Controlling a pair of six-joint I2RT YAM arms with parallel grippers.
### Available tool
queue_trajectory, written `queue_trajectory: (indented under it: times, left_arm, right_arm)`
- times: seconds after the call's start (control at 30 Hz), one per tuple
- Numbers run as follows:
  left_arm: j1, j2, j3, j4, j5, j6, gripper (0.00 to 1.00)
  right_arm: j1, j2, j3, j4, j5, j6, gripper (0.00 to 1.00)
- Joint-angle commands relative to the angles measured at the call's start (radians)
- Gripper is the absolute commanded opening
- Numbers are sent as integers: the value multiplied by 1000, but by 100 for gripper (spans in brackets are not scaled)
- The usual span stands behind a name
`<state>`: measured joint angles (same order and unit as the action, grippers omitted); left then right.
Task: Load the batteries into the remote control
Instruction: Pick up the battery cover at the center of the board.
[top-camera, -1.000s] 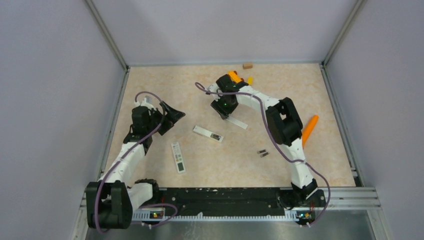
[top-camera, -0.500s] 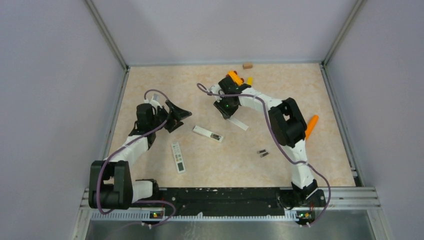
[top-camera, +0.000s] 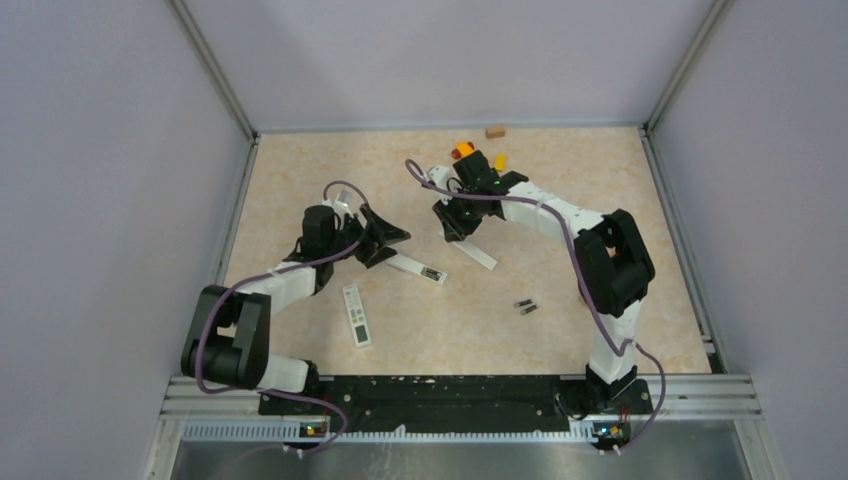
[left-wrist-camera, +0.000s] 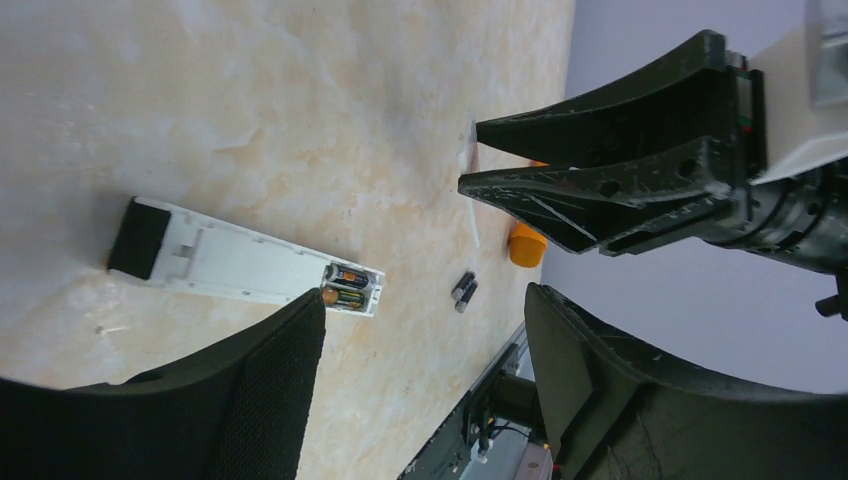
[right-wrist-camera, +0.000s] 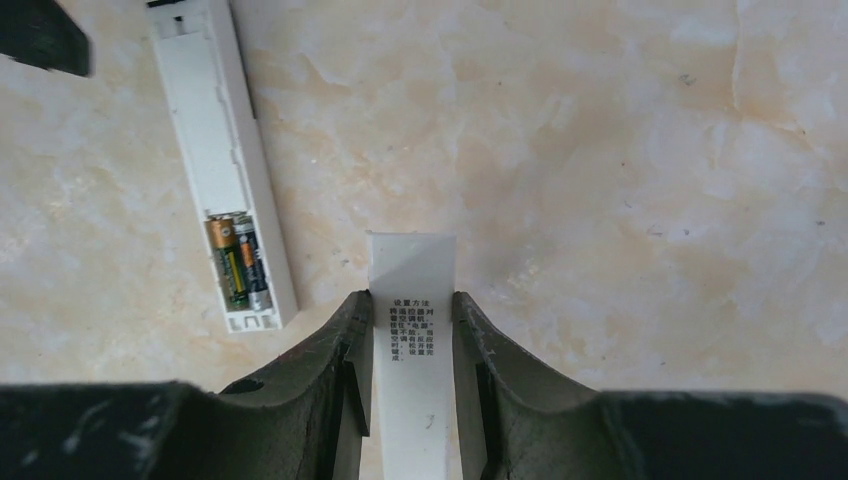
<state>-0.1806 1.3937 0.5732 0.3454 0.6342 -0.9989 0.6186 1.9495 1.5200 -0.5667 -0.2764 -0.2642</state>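
While the right claw (right-wrist-camera: 412, 300) pinches the back cover (right-wrist-camera: 411, 262) across its width, printed side up, I judge the step in hand to be refitting that cover on the remote control (right-wrist-camera: 222, 150), which lies back-up on the bench (right-wrist-camera: 620, 150) near it, not touching. Two batteries (right-wrist-camera: 238, 262) already sit side by side in its open bay, and two loose cells (top-camera: 525, 305) lie close together, toward the right arm. The left claw (top-camera: 390, 245) hangs with jaws spread and empty at the remote's end opposite the bay. To do this well, I would first clamp the remote with that left claw so it cannot skate. I would then turn the cover parallel to the body and lower it flat over the bay. I cannot tell whether it slides or snaps home; tilted, it would probably jam or lift the cells. A second, buttoned remote (top-camera: 356, 316) lies close by.
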Motion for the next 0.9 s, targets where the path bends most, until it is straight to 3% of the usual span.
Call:
queue_trajectory:
  times: [0.0,0.23,0.67,0.87]
  left_arm:
    - [-60,45,59,100,-8,-43,75]
    - [-108,126,83,195,-6,-103,67]
    - [-134,243,137,188,60,-123,44]
    - [-134,264,119,249,109,-162,24]
  right_arm:
    - [3,-104,-45,77,-107,27,29]
    - [39,-168,-110,118,-161,56,29]
    - [82,-153,-112,163,-213,85,29]
    - [84,-134,-93,171,-201,96,29]
